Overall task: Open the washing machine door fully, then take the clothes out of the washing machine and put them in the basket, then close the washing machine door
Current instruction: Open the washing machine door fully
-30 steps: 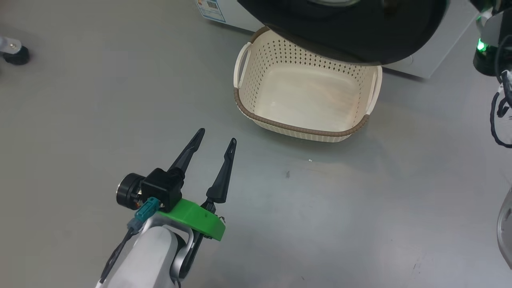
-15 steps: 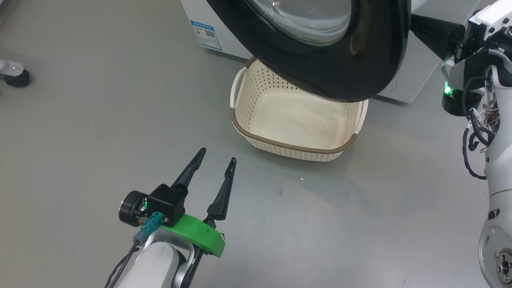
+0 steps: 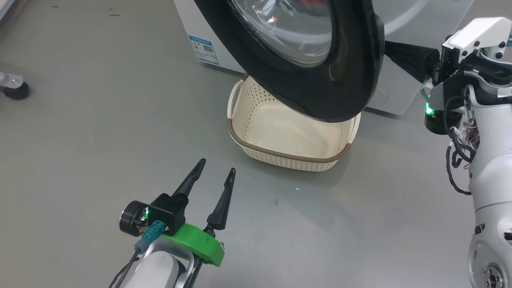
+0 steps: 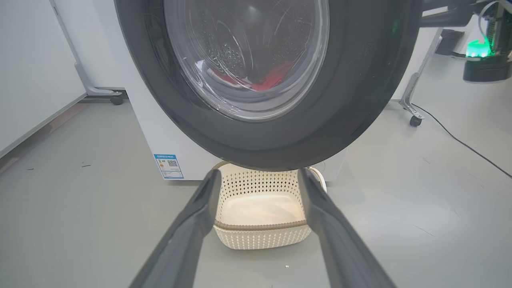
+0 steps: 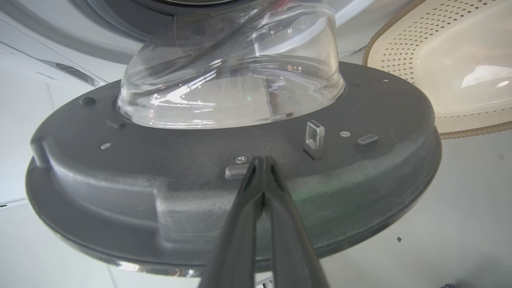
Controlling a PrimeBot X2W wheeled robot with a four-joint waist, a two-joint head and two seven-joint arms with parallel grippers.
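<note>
The washing machine door (image 3: 320,100), with its black rim and clear bowl, stands swung out from the white washing machine (image 3: 188,28) and overhangs the basket (image 3: 280,155). My right gripper (image 3: 390,46) is shut, with its tips against the door's grey inner face (image 5: 360,172); in the right wrist view that gripper (image 5: 261,159) holds nothing. My left gripper (image 3: 216,167) hovers open over the floor, short of the basket (image 4: 260,226). Red clothes (image 4: 276,78) show through the door glass (image 4: 248,60), inside the drum.
The grey floor (image 3: 100,120) spreads to the left and in front of the basket. A caster foot (image 3: 14,88) stands at the far left. In the left wrist view, a stand leg on wheels (image 4: 412,116) and a black cable (image 4: 460,140) lie to the right of the washer.
The head camera has tilted up, so the whole picture has slid down and the door glass and right arm have come into view. The left gripper stays open.
</note>
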